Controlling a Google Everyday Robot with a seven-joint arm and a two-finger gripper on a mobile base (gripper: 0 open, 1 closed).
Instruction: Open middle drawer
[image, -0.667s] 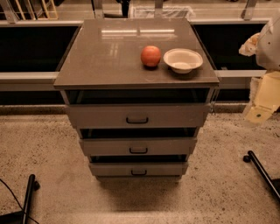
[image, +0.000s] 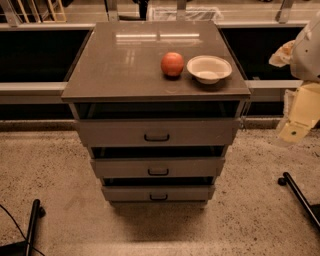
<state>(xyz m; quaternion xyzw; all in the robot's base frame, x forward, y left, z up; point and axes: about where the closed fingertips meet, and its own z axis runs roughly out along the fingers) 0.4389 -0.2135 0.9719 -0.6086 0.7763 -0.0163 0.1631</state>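
Observation:
A grey cabinet with three stacked drawers stands in the middle of the camera view. The middle drawer has a flat grey front of middling height and a small dark loop handle at its centre. Its front sits in line with the stepped fronts above and below. My gripper, cream-coloured, hangs at the right edge of the view. It is well to the right of the cabinet, higher than the cabinet top, and touches nothing.
The top drawer has the tallest front and the bottom drawer the smallest. An orange-red fruit and a white bowl sit on the cabinet top. Dark stand legs lie on the speckled floor at lower left and lower right.

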